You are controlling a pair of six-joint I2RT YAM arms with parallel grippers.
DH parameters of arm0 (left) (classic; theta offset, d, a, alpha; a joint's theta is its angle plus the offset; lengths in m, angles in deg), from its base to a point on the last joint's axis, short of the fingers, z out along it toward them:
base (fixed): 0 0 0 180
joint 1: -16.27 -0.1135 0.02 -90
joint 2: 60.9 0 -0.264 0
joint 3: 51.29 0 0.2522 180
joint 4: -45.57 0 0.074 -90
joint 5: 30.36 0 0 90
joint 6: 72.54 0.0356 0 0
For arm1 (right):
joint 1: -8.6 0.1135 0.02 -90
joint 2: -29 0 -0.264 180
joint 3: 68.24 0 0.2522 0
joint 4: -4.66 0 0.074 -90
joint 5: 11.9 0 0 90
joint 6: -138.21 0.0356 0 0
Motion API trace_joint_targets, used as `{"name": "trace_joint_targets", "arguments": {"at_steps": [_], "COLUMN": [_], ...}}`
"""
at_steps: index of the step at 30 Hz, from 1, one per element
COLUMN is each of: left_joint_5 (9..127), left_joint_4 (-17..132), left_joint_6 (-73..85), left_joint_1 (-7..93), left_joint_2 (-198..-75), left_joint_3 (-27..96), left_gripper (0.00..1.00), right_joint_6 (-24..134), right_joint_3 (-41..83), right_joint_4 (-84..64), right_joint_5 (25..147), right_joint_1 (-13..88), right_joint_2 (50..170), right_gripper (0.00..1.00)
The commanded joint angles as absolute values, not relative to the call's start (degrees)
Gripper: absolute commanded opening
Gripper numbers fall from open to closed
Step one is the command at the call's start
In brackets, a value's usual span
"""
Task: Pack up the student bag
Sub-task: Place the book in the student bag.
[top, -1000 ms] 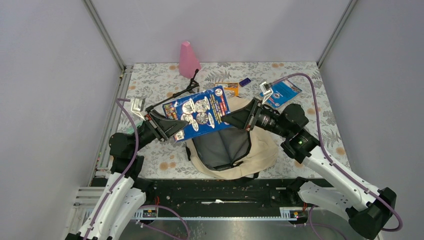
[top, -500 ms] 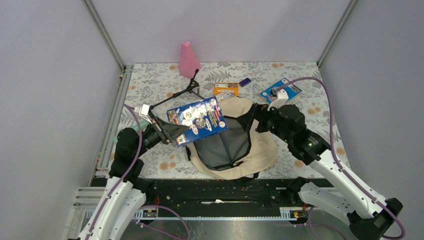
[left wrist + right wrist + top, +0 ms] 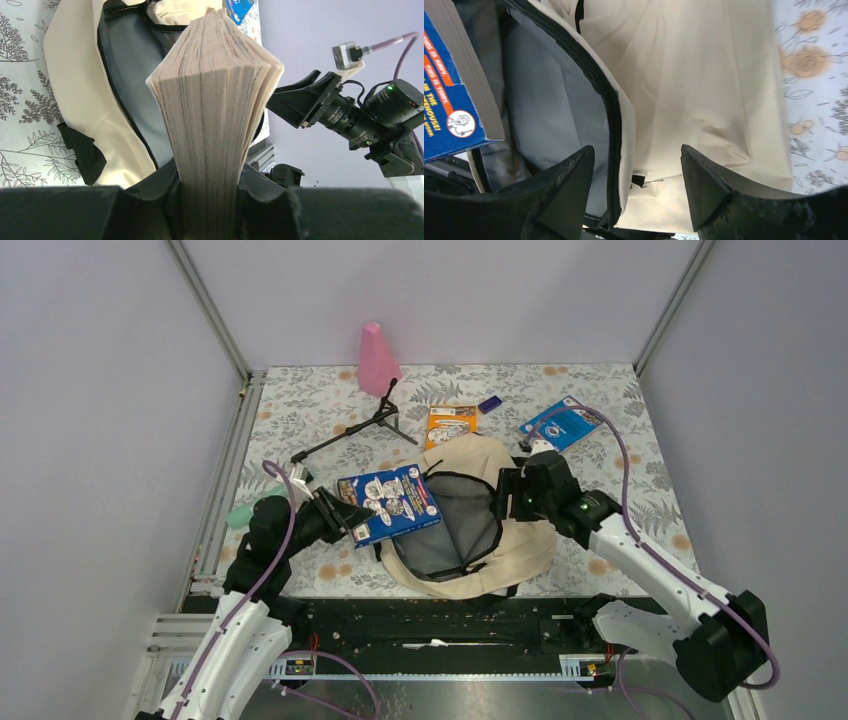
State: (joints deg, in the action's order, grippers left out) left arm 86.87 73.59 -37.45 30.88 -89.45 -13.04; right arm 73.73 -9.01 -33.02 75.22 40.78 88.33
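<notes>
The student bag lies near the table's front, cream with a black zipper, its mouth open on grey lining. My left gripper is shut on a thick blue paperback book and holds it over the left rim of the opening. In the left wrist view the book's page edge stands up between the jaws of the gripper. My right gripper is open at the bag's right rim. In the right wrist view the gripper straddles the zipper edge without closing on it, with the book at far left.
Behind the bag lie an orange booklet, a small purple item and a blue packet. A black folding stand and a pink cone-shaped object sit at the back left. A pale green item lies by the left rail.
My right gripper let go of the book's right edge, opened and dropped to the bag's right rim. My left arm lowered the book toward the front left, down to the bag's opening.
</notes>
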Motion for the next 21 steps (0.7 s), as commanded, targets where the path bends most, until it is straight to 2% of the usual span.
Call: {"name": "trace_joint_targets", "arguments": {"at_steps": [1,3,4,5,7,10,16,21], "left_joint_5": [86.36,86.58,86.56,86.51,86.52,85.61,83.66,84.84], "left_joint_4": [67.75,67.77,67.77,67.82,68.02,69.65,72.37,63.09], "left_joint_6": [-37.55,-37.71,-37.73,-37.85,-38.08,-37.98,-36.97,-39.41], "left_joint_1": [30.86,30.86,30.82,30.86,30.86,30.86,30.86,30.9], "left_joint_2": [-88.56,-88.67,-88.67,-88.71,-88.69,-88.72,-89.43,-91.29], "left_joint_3": [-12.73,-12.97,-13.13,-13.34,-13.8,-14.13,-15.07,-20.13], "left_gripper": [0.0,0.0,0.0,0.0,0.0,0.0,0.0,0.0], "right_joint_6": [72.38,72.34,72.41,72.58,73.12,73.55,73.43,74.35], "right_joint_3": [-6.85,-6.2,-5.67,-4.88,-3.55,-2.07,1.3,2.72], "right_joint_4": [-32.31,-31.47,-31.36,-31.34,-31.34,-31.36,-32.75,-33.3], "right_joint_5": [82.34,84.39,85.21,85.9,86.51,85.09,83.16,84.44], "right_joint_1": [40.59,40.59,40.57,40.54,40.58,40.59,40.58,40.58], "right_joint_2": [93.47,95.74,96.31,96.71,96.01,92.8,87.45,86.58], "right_gripper": [0.7,0.63,0.53,0.38,0.18,0.0,0.0,0.0]}}
